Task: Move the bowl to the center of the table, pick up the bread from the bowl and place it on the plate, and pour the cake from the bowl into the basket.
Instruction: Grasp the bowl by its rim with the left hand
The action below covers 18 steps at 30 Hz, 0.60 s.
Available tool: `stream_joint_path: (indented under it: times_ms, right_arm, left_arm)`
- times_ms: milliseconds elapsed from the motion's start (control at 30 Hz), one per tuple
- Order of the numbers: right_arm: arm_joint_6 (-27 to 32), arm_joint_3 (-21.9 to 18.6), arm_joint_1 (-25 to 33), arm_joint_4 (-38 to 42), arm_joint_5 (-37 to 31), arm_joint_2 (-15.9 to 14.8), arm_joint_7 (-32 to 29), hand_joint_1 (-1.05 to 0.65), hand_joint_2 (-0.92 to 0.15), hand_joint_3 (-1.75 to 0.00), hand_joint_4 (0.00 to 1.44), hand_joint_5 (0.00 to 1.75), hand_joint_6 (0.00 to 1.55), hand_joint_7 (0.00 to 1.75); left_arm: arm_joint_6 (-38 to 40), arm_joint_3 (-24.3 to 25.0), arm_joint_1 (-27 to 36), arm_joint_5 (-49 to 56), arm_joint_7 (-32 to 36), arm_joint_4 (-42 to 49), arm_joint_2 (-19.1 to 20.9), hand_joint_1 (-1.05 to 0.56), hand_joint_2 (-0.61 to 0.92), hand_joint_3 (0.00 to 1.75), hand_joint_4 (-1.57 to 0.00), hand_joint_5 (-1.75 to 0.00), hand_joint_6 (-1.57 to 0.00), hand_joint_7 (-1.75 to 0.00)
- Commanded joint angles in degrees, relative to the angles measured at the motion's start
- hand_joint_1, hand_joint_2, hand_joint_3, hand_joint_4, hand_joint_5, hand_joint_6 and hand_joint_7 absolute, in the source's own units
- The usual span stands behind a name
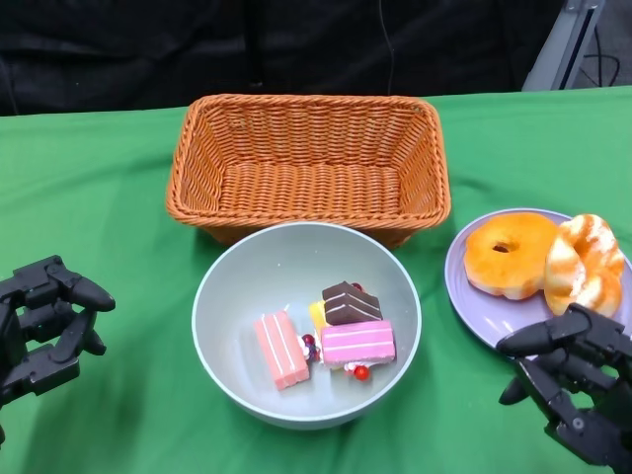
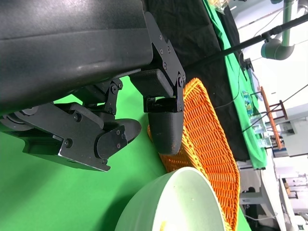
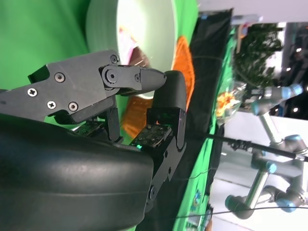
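Left hand [image 1: 44,326] hangs over the green table [image 1: 99,188], left of the bowl [image 1: 227,326]; fingers loosely curled and apart, holding nothing, touching nothing. Right hand [image 1: 578,380] sits at the near edge of the purple plate [image 1: 469,296], fingers parted, empty; contact with the plate rim cannot be determined. Bowl stands mid-table, just in front of the wicker basket [image 1: 308,163]; it contains cake pieces [image 1: 341,331], pink, yellow and chocolate. Two pieces of bread [image 1: 548,259] lie on the plate, touching each other.
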Motion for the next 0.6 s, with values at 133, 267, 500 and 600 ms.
stream_joint_path:
  times_ms: [133,267,500,600]
  right_arm:
    - [-4.2,0.4,-0.4,3.3,-2.5,-0.2,-1.4,-0.21,-0.80,-0.48,0.67,1.46,0.67,1.21]
    - [-5.4,0.6,-1.0,4.6,-2.8,-0.2,-1.6,-0.22,-0.78,-0.50,0.66,1.49,0.66,1.24]
    - [-6.4,0.6,-1.9,6.0,-3.1,-0.5,-1.8,-0.23,-0.78,-0.53,0.69,1.50,0.67,1.25]
    - [-6.5,0.5,-2.2,6.4,-3.0,-0.5,-1.7,-0.24,-0.78,-0.53,0.68,1.51,0.67,1.26]
  left_arm:
    - [-3.3,-1.0,0.9,0.5,-2.6,-0.7,1.5,0.05,0.71,0.82,-0.74,-1.44,-0.79,-1.13]
    - [-7.8,-3.0,1.6,1.7,-6.1,-1.5,3.2,0.03,0.71,0.73,-0.77,-1.26,-0.81,-0.94]
    - [-25.5,-8.8,4.4,18.6,-5.0,-9.2,10.8,-0.51,0.86,0.01,-0.41,-0.07,-0.47,-0.01]
    - [-34.7,-9.2,3.1,26.2,-0.6,-8.6,11.5,-0.65,0.85,0.00,-0.36,-0.03,-0.40,-0.01]
